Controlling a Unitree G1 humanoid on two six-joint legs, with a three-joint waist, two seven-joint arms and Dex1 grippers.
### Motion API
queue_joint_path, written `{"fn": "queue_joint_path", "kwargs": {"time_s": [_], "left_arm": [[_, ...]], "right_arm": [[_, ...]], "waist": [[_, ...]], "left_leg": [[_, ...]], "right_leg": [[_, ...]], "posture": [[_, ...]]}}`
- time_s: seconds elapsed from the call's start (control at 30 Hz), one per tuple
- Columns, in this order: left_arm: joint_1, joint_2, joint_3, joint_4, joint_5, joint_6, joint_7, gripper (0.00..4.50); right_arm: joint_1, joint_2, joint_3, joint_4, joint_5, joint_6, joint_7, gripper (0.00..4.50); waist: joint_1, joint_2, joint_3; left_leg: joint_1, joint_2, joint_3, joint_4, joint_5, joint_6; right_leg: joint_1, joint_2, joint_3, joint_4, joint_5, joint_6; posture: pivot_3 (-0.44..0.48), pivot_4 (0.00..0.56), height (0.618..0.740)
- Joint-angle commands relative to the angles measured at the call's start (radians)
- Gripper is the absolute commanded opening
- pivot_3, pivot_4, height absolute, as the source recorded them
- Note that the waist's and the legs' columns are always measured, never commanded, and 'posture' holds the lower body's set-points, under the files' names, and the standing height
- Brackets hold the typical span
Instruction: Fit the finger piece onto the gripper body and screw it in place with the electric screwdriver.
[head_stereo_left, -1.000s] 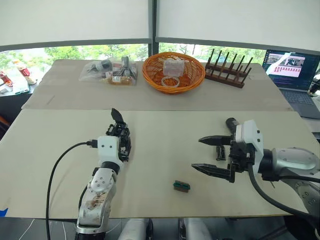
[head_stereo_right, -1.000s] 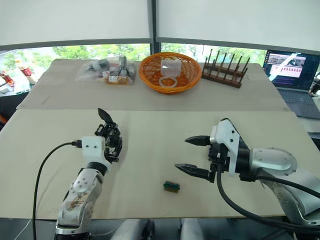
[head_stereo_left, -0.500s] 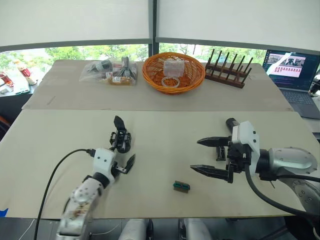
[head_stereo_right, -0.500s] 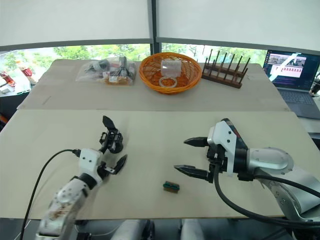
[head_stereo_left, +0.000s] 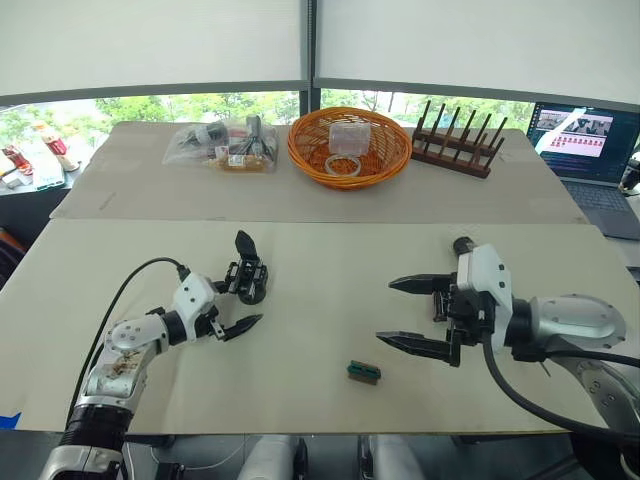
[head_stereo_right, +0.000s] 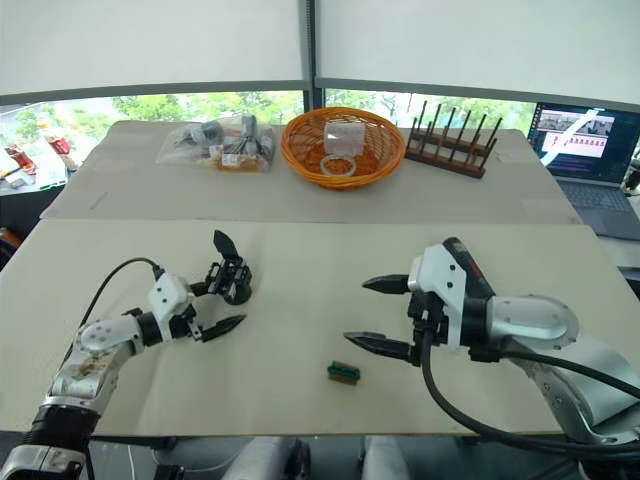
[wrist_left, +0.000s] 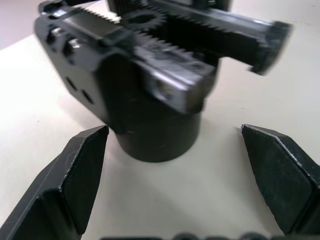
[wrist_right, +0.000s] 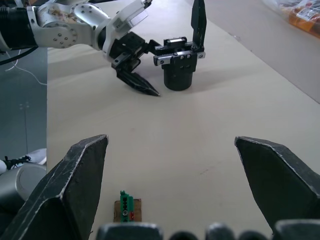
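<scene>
a small green-and-brown block (head_stereo_left: 363, 371) lies nearest on the table (head_stereo_left: 320, 400), just left of the right gripper (head_stereo_left: 402, 314), whose fingers are spread wide and empty, hovering over the tabletop. behind its wrist the electric screwdriver (head_stereo_left: 461, 245) pokes out. the left gripper (head_stereo_right: 222, 306) is wide open too, its fingers either side of the gripper body (head_stereo_right: 231, 277) without clamping it; the body stands upright, one pointed finger up. the left wrist view shows its toothed racks and round base (wrist_left: 155, 135). farther back sit an orange basket (head_stereo_left: 348, 146), a wooden rack (head_stereo_left: 457, 140) and a laptop (head_stereo_left: 592, 150).
</scene>
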Motion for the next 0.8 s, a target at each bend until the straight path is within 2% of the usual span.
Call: {"fn": "queue_joint_path", "kwargs": {"time_s": [0.03,0.17,0.33,0.43,0.53,0.63,0.8], "left_arm": [[-0.018,0.021,0.024,0.015,-0.045,0.068,-0.056,4.47],[-0.062,0.028,0.02,0.059,-0.039,0.069,-0.085,4.47],[-0.108,-0.016,0.008,0.102,-0.036,0.053,-0.086,4.47],[-0.111,-0.031,0.008,0.109,-0.032,0.024,-0.094,3.67],[-0.103,-0.044,0.013,0.079,-0.042,0.021,-0.092,2.33],[-0.081,-0.066,-0.001,-0.023,-0.057,0.05,-0.073,2.3],[-0.039,-0.139,-0.063,-0.299,-0.107,0.193,-0.018,2.3]], "right_arm": [[-0.016,-0.019,-0.055,-0.024,0.019,-0.01,0.003,4.5],[-0.024,-0.023,-0.059,-0.017,0.021,-0.009,0.007,4.5],[-0.025,-0.021,-0.047,-0.013,0.007,-0.014,0.009,4.5],[-0.023,-0.023,-0.045,-0.013,0.005,-0.012,0.01,4.5],[-0.016,-0.021,-0.047,-0.013,0.005,-0.009,0.004,4.5],[0.003,-0.015,-0.051,-0.023,0.005,-0.009,-0.006,4.5],[0.071,-0.015,-0.103,-0.063,0.02,-0.002,-0.038,4.5]], "waist": [[-0.001,0.0,0.0],[-0.001,0.0,0.0],[0.001,0.0,0.0],[0.0,0.0,0.0],[0.0,0.0,0.0],[0.0,0.0,0.0],[0.006,-0.001,0.0]], "left_leg": [[0.0,0.0,0.0,0.0,0.0,0.0],[-0.002,0.0,0.0,0.0,0.0,0.0],[-0.004,0.0,0.0,0.0,0.0,0.0],[-0.004,0.0,0.0,0.0,0.0,0.001],[-0.004,0.0,0.0,0.0,0.0,0.0],[-0.004,0.0,0.0,0.0,0.0,0.001],[-0.009,0.0,0.0,0.001,0.001,-0.002]], "right_leg": [[0.0,-0.001,0.0,0.0,0.0,0.0],[-0.002,-0.001,0.0,0.0,0.0,0.0],[-0.002,-0.001,-0.001,-0.001,0.0,0.0],[-0.002,-0.001,-0.001,-0.001,0.0,0.0],[-0.002,-0.001,-0.001,-0.001,0.0,0.0],[-0.003,-0.002,-0.001,-0.001,0.0,0.0],[-0.005,-0.003,-0.001,-0.002,0.001,0.001]], "posture": [[0.0,0.15,0.74],[0.0,0.15,0.74],[0.0,0.15,0.74],[0.0,0.15,0.74],[0.0,0.15,0.74],[0.0,0.15,0.74],[0.0,0.15,0.74]]}}
